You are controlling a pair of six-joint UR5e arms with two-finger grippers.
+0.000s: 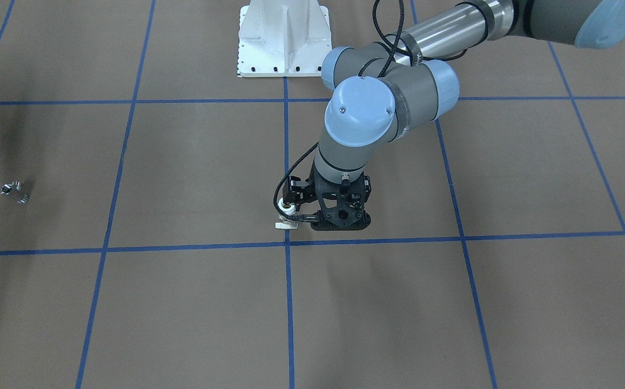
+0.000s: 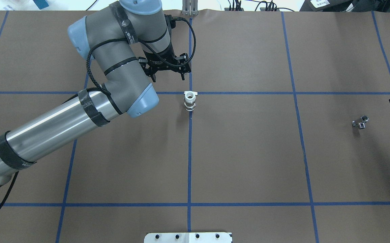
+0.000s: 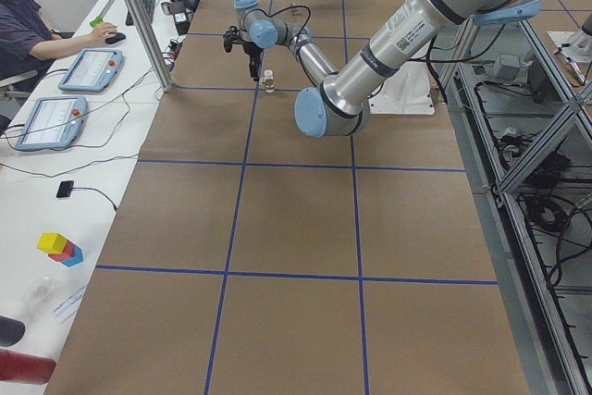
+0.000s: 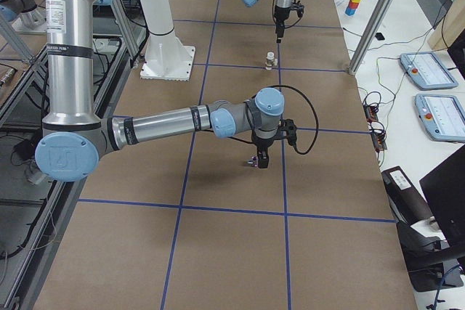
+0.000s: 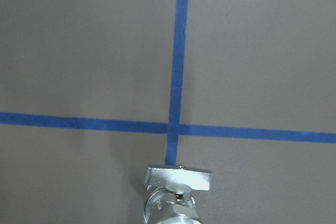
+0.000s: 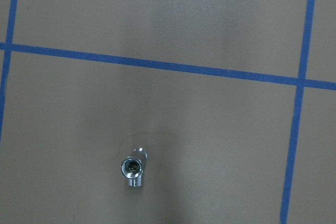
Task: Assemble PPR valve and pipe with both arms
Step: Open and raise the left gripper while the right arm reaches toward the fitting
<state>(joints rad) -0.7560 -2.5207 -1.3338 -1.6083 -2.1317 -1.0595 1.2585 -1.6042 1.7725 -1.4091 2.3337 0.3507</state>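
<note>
Left end effector (image 1: 340, 221) is held low over the counter (image 2: 248, 152), just beside the white valve (image 2: 189, 100) and apart from it; it is wide open. The valve is stood upright on a blue tape line (image 2: 189, 162). A small chrome fitting (image 2: 360, 122) is seen well apart from the valve, toward the robot's right. The right end effector (image 4: 259, 160) is held near this fitting, on the side away from the valve; its state cannot be told.
</note>
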